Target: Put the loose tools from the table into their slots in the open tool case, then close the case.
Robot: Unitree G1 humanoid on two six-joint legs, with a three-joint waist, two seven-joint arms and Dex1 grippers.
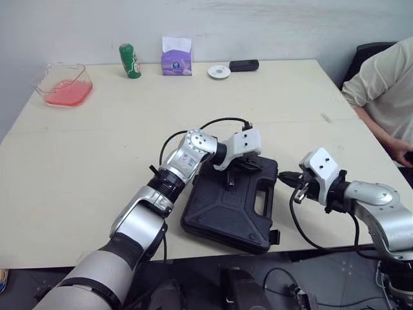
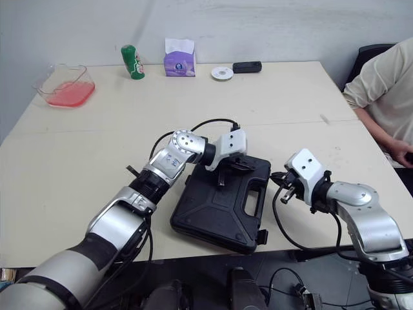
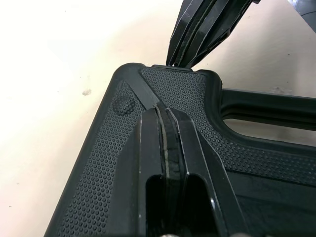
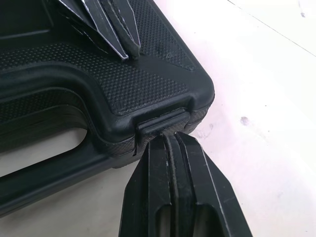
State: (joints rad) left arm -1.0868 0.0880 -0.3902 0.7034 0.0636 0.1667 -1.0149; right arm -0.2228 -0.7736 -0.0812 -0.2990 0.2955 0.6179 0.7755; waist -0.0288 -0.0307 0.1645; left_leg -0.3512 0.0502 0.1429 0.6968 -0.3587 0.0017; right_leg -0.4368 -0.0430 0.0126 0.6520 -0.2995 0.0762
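The black tool case [image 1: 222,210] lies closed on the table near the front edge, its handle toward the right. My left gripper [image 1: 231,180] is shut, its tips pressing down on the lid near the handle corner [image 3: 165,111]. My right gripper [image 1: 284,177] is shut too, its tips against the case's right-hand corner, at a small latch [image 4: 160,123]. In the right wrist view the left gripper's fingers [image 4: 106,22] rest on the textured lid. No loose tools are visible on the table.
At the table's far side stand a clear bin with pink contents [image 1: 63,85], a green can [image 1: 130,61], a purple tissue pack [image 1: 176,58], a white disc [image 1: 219,72] and a black device [image 1: 243,65]. A person's arm [image 1: 381,97] is at the right edge.
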